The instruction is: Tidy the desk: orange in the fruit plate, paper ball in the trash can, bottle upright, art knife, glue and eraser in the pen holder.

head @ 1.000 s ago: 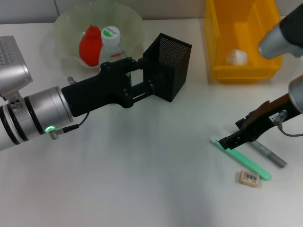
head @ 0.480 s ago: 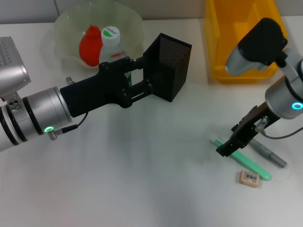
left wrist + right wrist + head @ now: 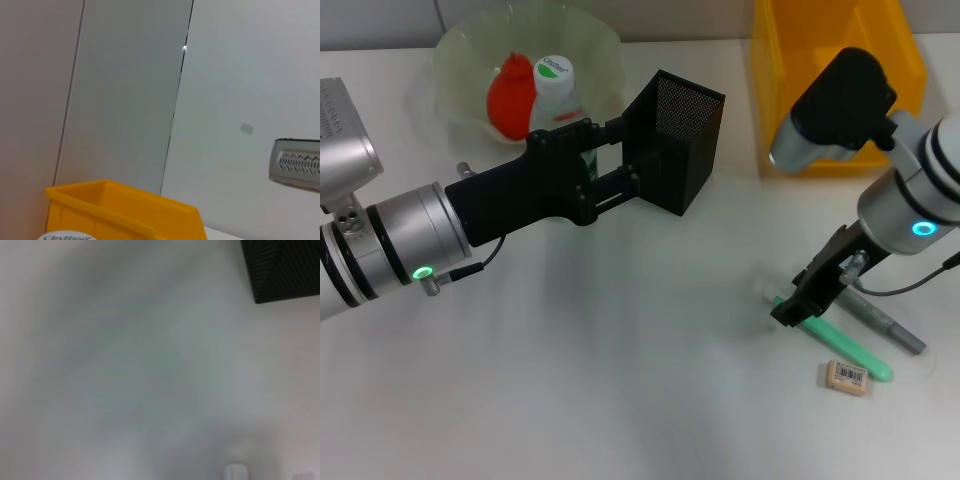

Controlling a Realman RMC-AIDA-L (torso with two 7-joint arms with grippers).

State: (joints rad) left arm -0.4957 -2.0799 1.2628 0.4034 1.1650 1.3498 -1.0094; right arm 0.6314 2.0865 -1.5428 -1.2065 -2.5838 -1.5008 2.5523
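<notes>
Nearest to us, the eraser (image 3: pixel 846 376) lay flat on the white desk (image 3: pixel 620 400), sticker up, just beside the near end of a green art knife (image 3: pixel 850 349) that lay at a slant. A grey pen-like stick (image 3: pixel 886 325), likely the glue, lay just beside the knife on its right. The right gripper (image 3: pixel 792 309) was low over the far tip of the knife; its fingers were apart and closing; we could not tell if they touched it. The right wrist view showed only blurred desk, a corner of the pen holder (image 3: pixel 282 270) and the pale tips of things at its bottom edge. Farther back, the left gripper (image 3: pixel 620 160) was at the pen holder, open and drawing back from it, the bottle standing upright behind and to the left of the pen holder (image 3: pixel 675 140). Behind, the orange (image 3: pixel 508 95) sat in the fruit plate (image 3: pixel 460 60), touching or nearly touching the bottle. At far right stood the trash can (image 3: pixel 790 90); the paper ball was hidden by the right arm. The left wrist view showed the trash can rim (image 3: pixel 120 210) and a wall.
</notes>
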